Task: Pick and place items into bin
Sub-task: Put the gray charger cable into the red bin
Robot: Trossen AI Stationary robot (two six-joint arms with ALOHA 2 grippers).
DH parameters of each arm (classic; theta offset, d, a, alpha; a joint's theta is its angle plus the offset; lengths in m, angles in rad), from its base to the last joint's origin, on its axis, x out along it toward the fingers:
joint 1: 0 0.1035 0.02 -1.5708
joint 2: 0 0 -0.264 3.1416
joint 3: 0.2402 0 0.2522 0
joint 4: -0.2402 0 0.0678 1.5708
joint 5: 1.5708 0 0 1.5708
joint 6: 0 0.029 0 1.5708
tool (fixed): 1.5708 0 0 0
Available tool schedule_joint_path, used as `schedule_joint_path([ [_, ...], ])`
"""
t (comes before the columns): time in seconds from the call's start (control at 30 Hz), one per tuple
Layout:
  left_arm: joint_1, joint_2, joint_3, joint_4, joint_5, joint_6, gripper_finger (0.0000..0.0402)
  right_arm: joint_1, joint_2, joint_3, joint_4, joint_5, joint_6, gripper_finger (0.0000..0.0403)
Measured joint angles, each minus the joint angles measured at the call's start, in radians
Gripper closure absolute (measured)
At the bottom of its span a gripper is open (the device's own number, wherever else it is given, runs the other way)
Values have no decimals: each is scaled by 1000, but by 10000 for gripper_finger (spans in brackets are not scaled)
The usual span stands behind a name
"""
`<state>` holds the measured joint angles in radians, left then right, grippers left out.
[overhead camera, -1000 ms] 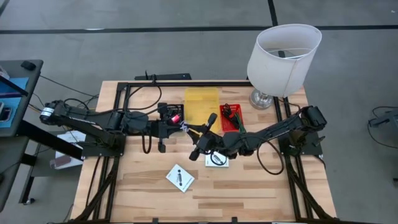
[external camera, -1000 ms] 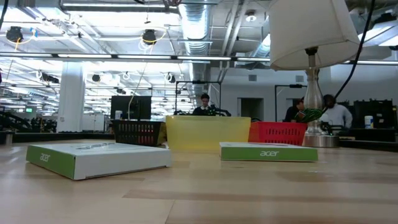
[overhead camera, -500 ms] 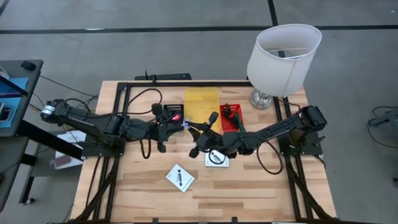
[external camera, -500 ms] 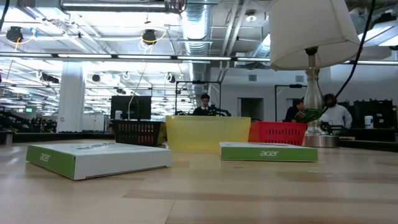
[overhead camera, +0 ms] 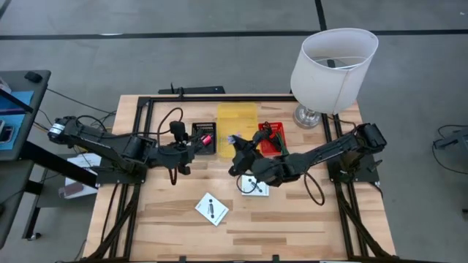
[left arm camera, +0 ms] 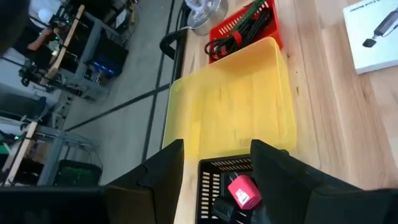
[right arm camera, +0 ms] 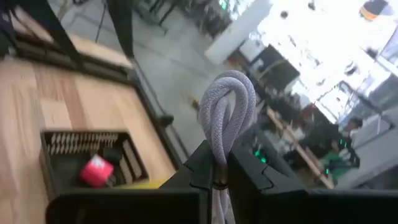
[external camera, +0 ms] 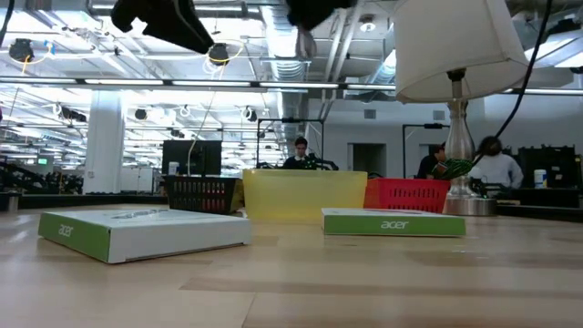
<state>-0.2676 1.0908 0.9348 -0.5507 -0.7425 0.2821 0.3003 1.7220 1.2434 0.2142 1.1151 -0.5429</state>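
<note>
A pink-red item [left arm camera: 244, 190] lies in the black bin [overhead camera: 204, 137], which stands left of the yellow bin [overhead camera: 237, 120] and the red bin [overhead camera: 272, 137]. The red bin holds cords. My left gripper [left arm camera: 217, 149] hangs open just left of the black bin [left arm camera: 214, 171], with nothing between its fingers. My right gripper [overhead camera: 238, 142] is up above the table in front of the yellow bin, shut on a pale lavender cord [right arm camera: 227, 106]. Two white cards [overhead camera: 212, 210] [overhead camera: 254, 185] lie flat on the table. My right gripper pinches the pale cord between its two fingers, on the doubled strands just below the bend [right arm camera: 217, 140]. The cord is folded into a loop that sticks out past the fingertips. It is lifted clear of the table and the bins.
A lamp with a white shade [overhead camera: 333, 66] stands at the table's far right corner. A black frame [overhead camera: 146, 117] borders the table's far and side edges. Bare wood lies near the front edge around the two cards. People show in the room beyond the table [external camera: 492, 164].
My left gripper has opened and let the pink-red item go into the black bin, then drawn back toward the table's left edge and come down. My right gripper has come down with the pale cord and gone toward the far edge, turning as it went.
</note>
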Motion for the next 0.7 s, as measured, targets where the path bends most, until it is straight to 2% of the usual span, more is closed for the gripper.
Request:
schedule_joint_path([
  [0.13,0,0,0,5,0,-32,223,-16,-71,0,-274,0,231,388],
  [0.27,1,0,0,29,-1,-50,223,-55,-166,0,-547,-55,511,388],
  [0.47,1,0,0,55,-3,-59,223,-147,-270,0,-816,-253,799,388],
  [0.7,1,0,0,91,-3,-59,223,-277,-295,0,-995,-470,935,387],
])
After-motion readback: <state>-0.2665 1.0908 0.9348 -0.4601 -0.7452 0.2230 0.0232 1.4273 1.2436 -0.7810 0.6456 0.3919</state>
